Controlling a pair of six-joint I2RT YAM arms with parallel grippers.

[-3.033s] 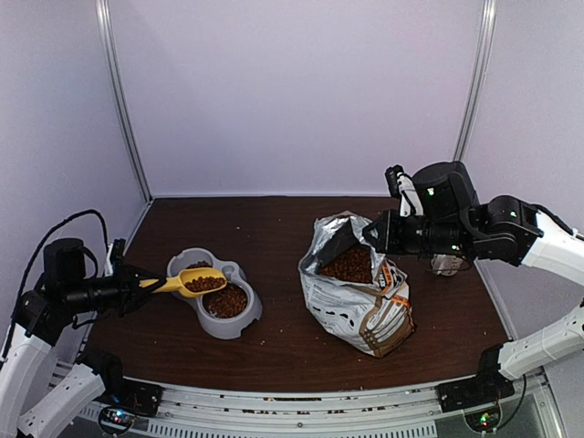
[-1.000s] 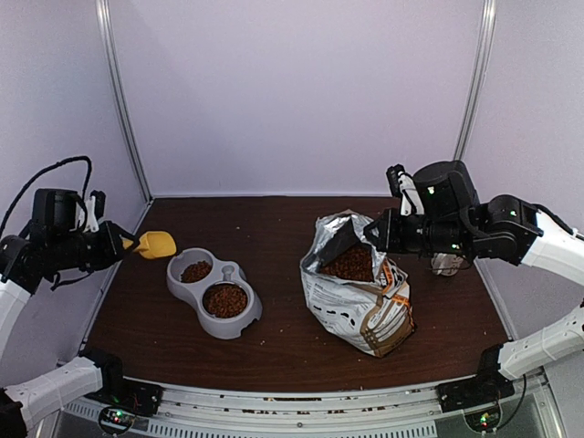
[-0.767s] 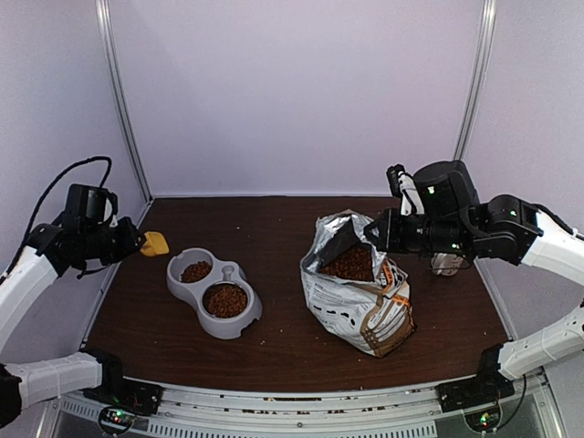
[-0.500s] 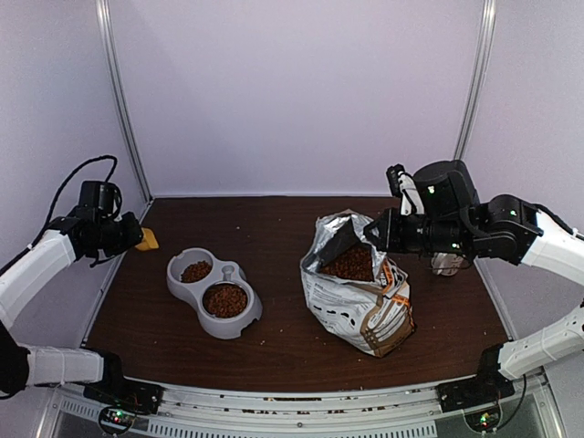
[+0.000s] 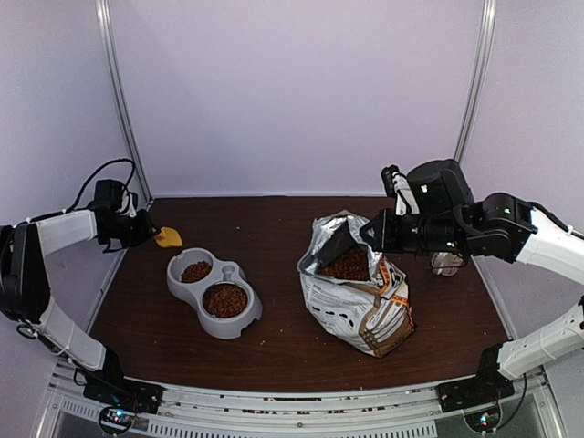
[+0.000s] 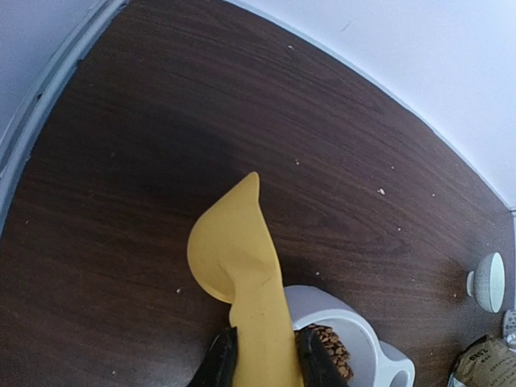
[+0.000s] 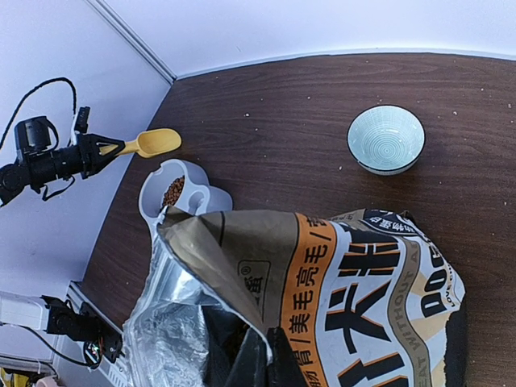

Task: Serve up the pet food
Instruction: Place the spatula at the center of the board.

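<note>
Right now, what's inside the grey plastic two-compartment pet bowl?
Dark-brown kibble pellets lie in both compartments of the grey plastic two-compartment bowl. They cover the compartment floors, so how deep they lie cannot be seen.

A silver printed bag (image 5: pixel 360 310) stands right of centre on the dark table (image 5: pixel 274 351); grey double dish (image 5: pixel 228 272) centre-left; pale bowl (image 7: pixel 386 139) upper right in the right wrist view.

Brown pet food (image 5: pixel 225 299), kibble filling double bowl (image 5: pixel 225 272)
</note>
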